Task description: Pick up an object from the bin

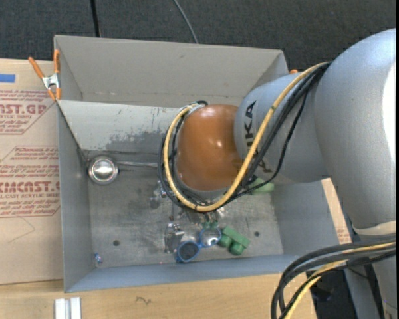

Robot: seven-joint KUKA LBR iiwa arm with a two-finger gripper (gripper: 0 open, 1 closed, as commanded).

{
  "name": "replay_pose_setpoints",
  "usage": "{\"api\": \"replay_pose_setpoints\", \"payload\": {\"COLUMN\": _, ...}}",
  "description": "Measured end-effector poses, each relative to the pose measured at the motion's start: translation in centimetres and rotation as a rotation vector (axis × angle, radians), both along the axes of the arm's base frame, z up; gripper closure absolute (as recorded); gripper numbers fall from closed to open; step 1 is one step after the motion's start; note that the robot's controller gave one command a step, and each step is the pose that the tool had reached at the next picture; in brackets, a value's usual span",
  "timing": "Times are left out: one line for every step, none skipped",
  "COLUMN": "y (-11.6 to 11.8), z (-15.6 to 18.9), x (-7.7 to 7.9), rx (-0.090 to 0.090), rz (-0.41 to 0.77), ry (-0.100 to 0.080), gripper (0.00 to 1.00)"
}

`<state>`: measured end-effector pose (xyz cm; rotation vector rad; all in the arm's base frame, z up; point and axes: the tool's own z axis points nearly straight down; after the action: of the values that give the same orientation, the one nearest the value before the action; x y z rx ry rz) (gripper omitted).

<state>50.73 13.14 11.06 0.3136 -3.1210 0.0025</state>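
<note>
Camera view: the arm (332,125) is in from the right, its orange cover (209,148) low over the bin (73,244). Under it the gripper (178,236) is down near the floor by the lower wall, right above a blue ring (185,250) (open or closed, I cannot tell). A green block (233,240) lies just beside the ring, to its right. Another green piece (261,187) peeks out by the cover. A silver ball (103,171) rests well apart at the left.
</note>
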Motion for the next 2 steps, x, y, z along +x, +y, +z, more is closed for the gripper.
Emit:
{"api": "replay_pose_setpoints", "payload": {"y": -6.47, "z": -3.74, "x": -1.64, "rx": 0.007, "rz": 0.255, "ry": -0.02, "gripper": 0.0}}
{"api": "replay_pose_setpoints", "payload": {"y": -6.68, "z": -3.79, "x": -2.02, "rx": 0.002, "rz": 0.255, "ry": -0.001, "gripper": 1.0}}
